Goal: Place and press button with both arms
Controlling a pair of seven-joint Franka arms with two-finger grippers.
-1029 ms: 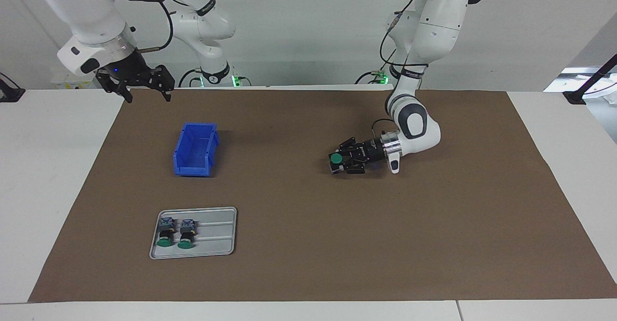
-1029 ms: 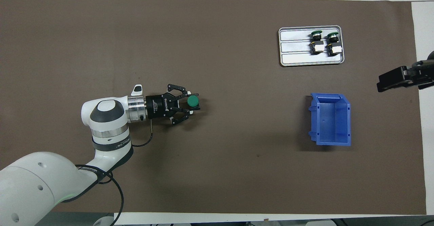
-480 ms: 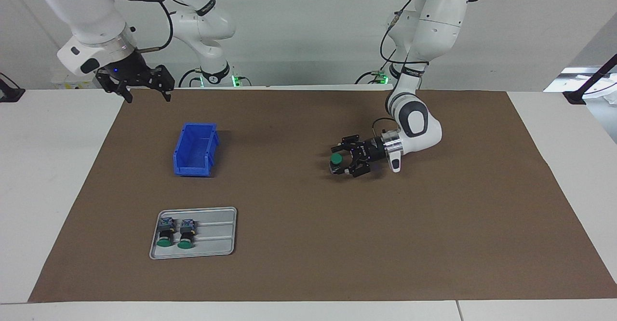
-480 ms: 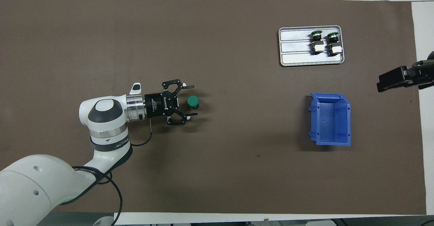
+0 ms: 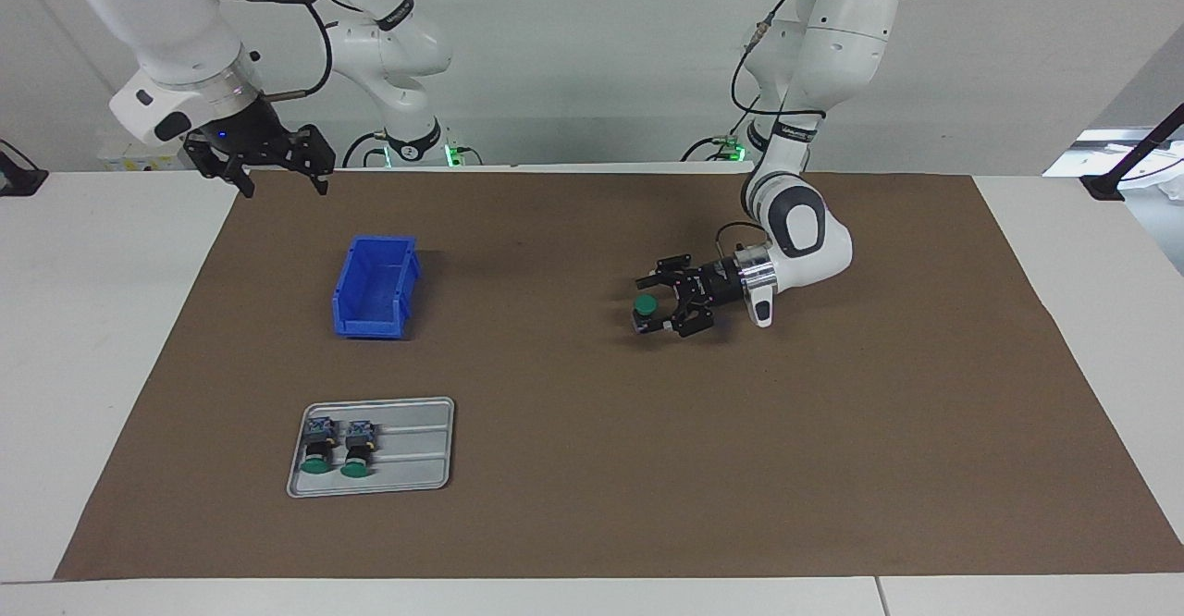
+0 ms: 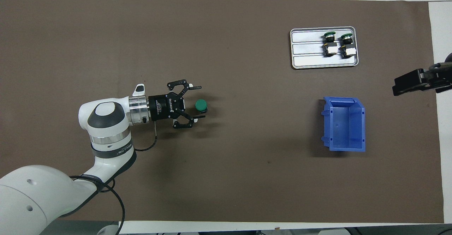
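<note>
A button (image 5: 645, 307) with a green cap stands upright on the brown mat, toward the left arm's end; it also shows in the overhead view (image 6: 201, 104). My left gripper (image 5: 647, 304) lies low and level over the mat, open, its fingertips (image 6: 196, 87) on either side of the button without touching it; in the overhead view the left gripper (image 6: 200, 102) straddles the cap. My right gripper (image 5: 282, 181) is open and empty, waiting raised over the mat's corner at the right arm's end; its tip shows in the overhead view (image 6: 400, 86).
A blue bin (image 5: 375, 288) (image 6: 344, 124) stands at the right arm's end. Farther from the robots, a grey tray (image 5: 416, 449) (image 6: 307, 48) holds two more green-capped buttons (image 5: 337, 449) lying on their sides.
My left gripper opened and let go of the button, then rose a little. The button stays upright on the mat. The right arm has not moved.
</note>
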